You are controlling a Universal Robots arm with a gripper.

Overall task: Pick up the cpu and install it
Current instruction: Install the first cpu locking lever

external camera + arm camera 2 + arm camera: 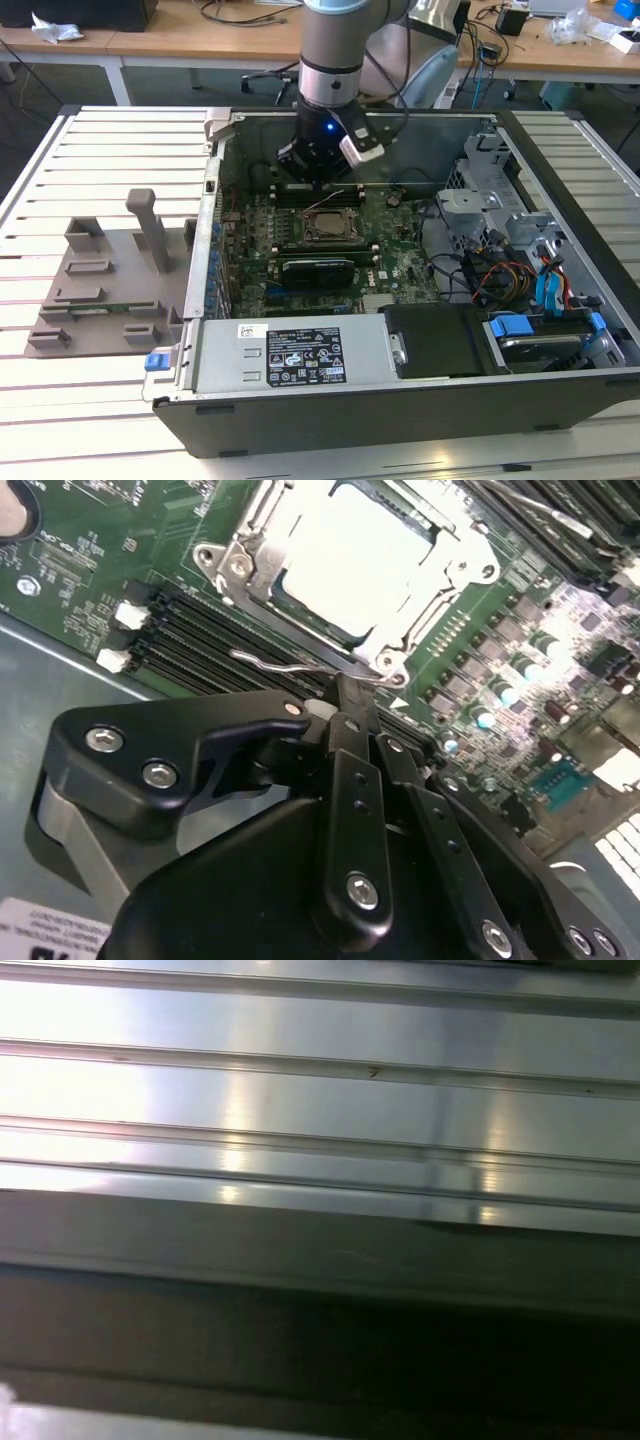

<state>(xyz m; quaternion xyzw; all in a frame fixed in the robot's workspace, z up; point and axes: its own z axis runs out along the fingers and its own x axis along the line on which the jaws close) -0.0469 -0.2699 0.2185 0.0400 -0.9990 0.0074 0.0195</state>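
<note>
The cpu [355, 555], a square chip with a shiny pale top, lies inside the metal socket frame [245, 565] on the green motherboard. In the exterior view the cpu [325, 223] sits mid-board inside the open computer case. My gripper [316, 183] hangs just behind the socket, low over the board. In the second wrist view the black fingers [350, 770] meet at their tips, so the gripper [347, 692] is shut. Its tips are right at the socket's thin wire lever [280, 662]. Whether they pinch the wire or merely touch it I cannot tell.
Memory slots [190, 640] run beside the socket. A grey fixture plate [105, 285] with upright posts stands at the exterior view's left on the slatted table [60, 420]. Drive cages and cables [520, 270] crowd the case at the exterior view's right.
</note>
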